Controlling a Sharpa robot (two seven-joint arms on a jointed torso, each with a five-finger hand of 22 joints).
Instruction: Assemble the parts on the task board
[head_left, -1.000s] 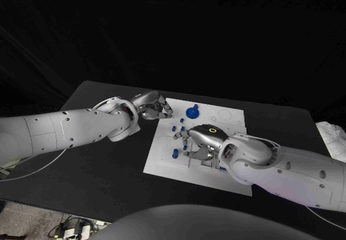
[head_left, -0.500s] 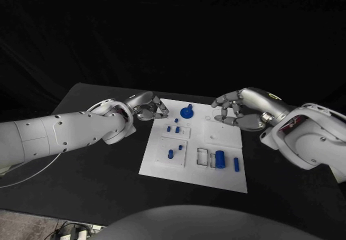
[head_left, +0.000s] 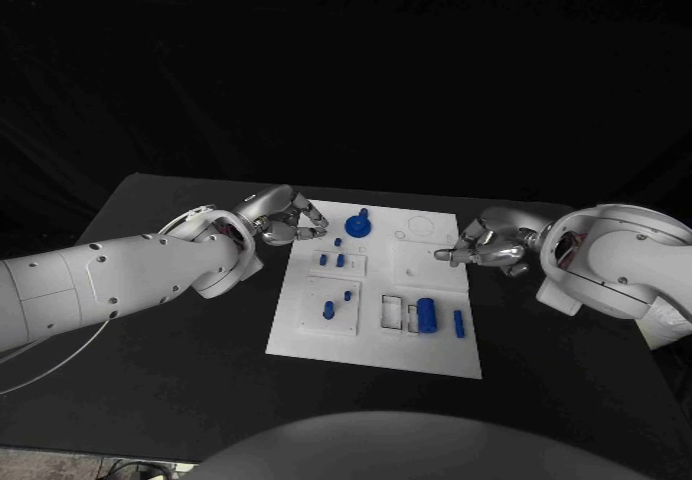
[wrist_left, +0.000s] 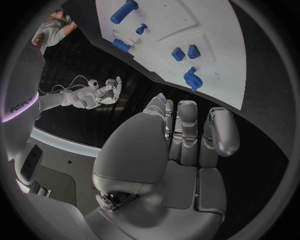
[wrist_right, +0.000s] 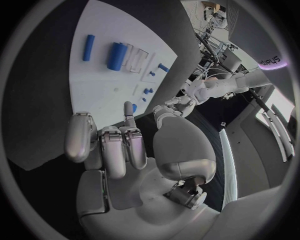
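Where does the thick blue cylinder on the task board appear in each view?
Head view: thick blue cylinder lies on the task board, beside a thin blue rod.
Left wrist view: it lies by the board's far end.
Right wrist view: it lies beyond the right hand.
Shared landmark: the thin rod, beside it in the head and right wrist views.

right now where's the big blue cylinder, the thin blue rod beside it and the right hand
big blue cylinder (head_left: 426, 314), head view, mid-body
thin blue rod (head_left: 459, 323), head view, its middle
right hand (head_left: 488, 246), head view, middle of hand
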